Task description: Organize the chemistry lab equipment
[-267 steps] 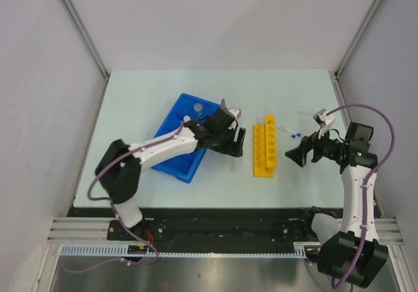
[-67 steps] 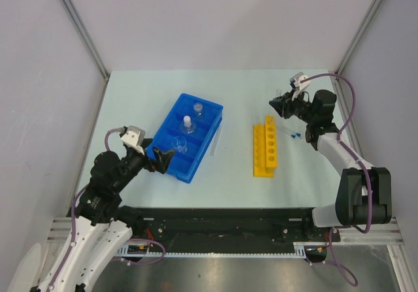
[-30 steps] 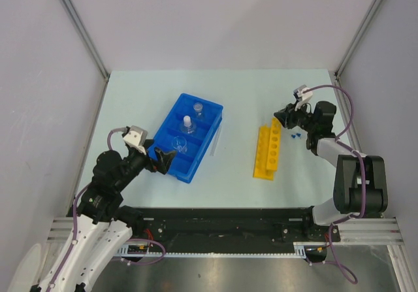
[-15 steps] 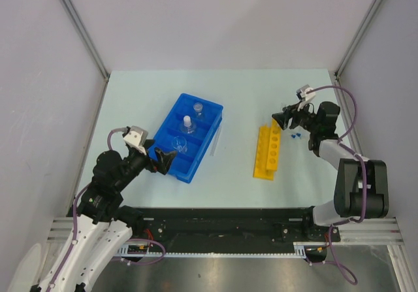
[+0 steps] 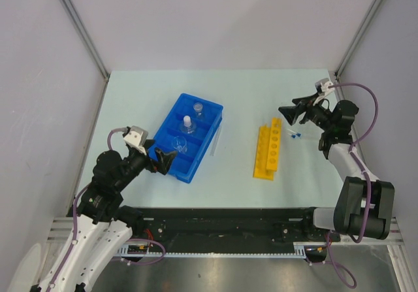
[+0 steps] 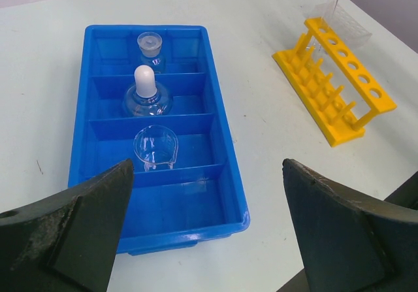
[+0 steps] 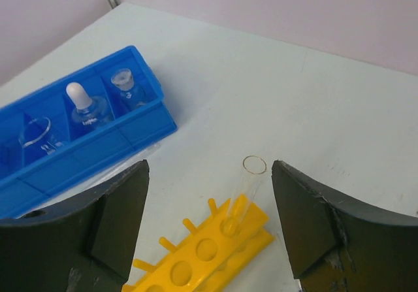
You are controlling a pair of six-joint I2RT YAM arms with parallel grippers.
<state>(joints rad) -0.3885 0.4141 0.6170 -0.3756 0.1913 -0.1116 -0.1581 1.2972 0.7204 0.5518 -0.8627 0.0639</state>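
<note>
Pale table (image 5: pixel 261 89): tube (image 7: pixel 247 191) sits in the far hole of the rack (image 7: pixel 193 260), right gripper (image 7: pixel 209 168) and left gripper (image 6: pixel 208 168) wide, empty; droppers (image 5: pixel 295 135) seem next.

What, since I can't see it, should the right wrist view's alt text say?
A thin clear tube stands in the end hole of the yellow tube rack, within the open right gripper. Beyond, a blue compartmented tray holds three small glass flasks.

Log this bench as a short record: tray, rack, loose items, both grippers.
tray: blue tray, three glass flasks in separate compartments
rack: yellow rack, one clear tube standing in its far end hole
loose: blue-tipped droppers on the table, right of the rack
left gripper: open, holding nothing, at the tray's near end
right gripper: open, holding nothing, by the tube
</note>
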